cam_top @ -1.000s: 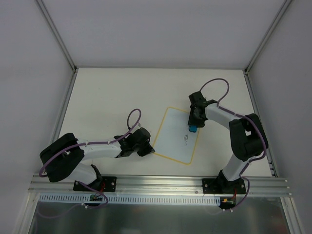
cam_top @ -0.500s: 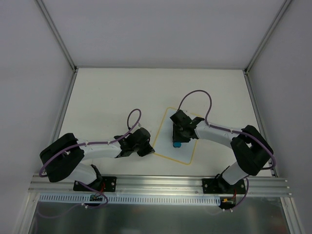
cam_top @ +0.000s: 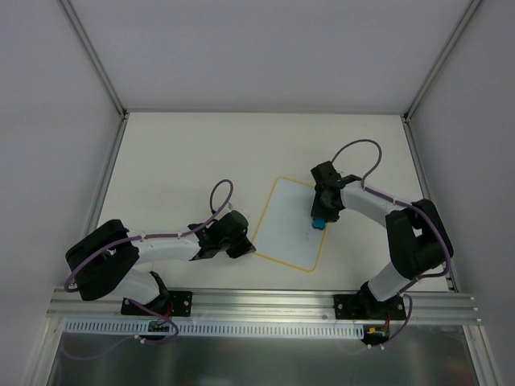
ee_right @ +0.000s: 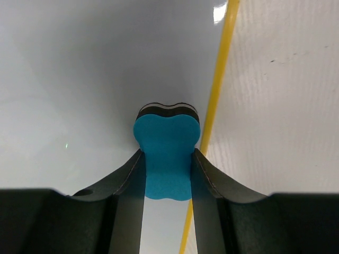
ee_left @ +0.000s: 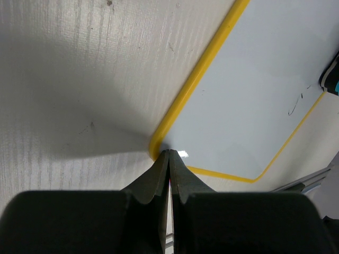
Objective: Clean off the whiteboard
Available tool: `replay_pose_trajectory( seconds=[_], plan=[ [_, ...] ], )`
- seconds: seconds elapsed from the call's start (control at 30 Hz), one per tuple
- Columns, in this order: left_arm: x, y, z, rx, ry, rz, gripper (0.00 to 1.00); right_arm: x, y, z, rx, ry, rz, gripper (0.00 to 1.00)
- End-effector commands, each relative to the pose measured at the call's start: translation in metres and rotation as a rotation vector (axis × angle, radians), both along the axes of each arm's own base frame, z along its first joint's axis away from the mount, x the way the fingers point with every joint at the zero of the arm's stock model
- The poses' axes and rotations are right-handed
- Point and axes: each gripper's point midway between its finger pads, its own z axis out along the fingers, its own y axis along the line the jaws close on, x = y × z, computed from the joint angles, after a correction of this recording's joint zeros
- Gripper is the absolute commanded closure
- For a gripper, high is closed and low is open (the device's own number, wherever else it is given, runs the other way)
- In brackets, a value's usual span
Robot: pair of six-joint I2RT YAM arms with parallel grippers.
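Note:
The whiteboard [cam_top: 291, 225] lies flat mid-table, white with a yellow rim, and carries a small dark mark [cam_top: 306, 236] near its right edge. My right gripper [cam_top: 320, 215] is shut on a blue eraser block [cam_top: 319, 221], pressed onto the board beside its right rim; the right wrist view shows the eraser [ee_right: 166, 156] squeezed between both fingers, next to the yellow rim [ee_right: 219, 100]. My left gripper [cam_top: 248, 250] is shut with nothing in it, its tips [ee_left: 169, 153] pressing on the board's near-left corner [ee_left: 154, 149]. The mark [ee_left: 293, 109] shows faintly in the left wrist view.
Grey enclosure walls [cam_top: 48, 121] surround the white tabletop [cam_top: 177, 161]. An aluminium rail [cam_top: 265, 304] with both arm bases runs along the near edge. Purple cables [cam_top: 219, 193] loop above each wrist.
The right gripper swept the eraser left and down across the board's middle, then back to the right edge. The dark mark has grown fainter. The left arm has not moved.

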Motion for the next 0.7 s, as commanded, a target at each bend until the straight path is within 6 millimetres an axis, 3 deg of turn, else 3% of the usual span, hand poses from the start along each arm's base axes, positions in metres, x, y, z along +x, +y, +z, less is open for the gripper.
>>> replay_pose_trajectory(
  seconds=[0.0,0.17,0.5,0.67],
  plan=[
    [-0.03,0.056,-0.045,0.225,0.123,-0.001,1.0,-0.005,-0.021,-0.002,-0.096,0.051,0.015,0.95],
    [-0.029,0.054,-0.044,0.221,0.122,-0.003,1.0,-0.026,-0.009,-0.012,-0.067,0.094,0.053,0.95],
    [-0.03,0.053,-0.046,0.219,0.133,-0.008,1.0,-0.107,0.043,-0.037,-0.02,0.227,0.27,0.94],
    [-0.03,0.053,-0.046,0.218,0.135,-0.01,1.0,-0.119,0.057,-0.03,0.029,0.229,0.321,0.94]
  ],
)
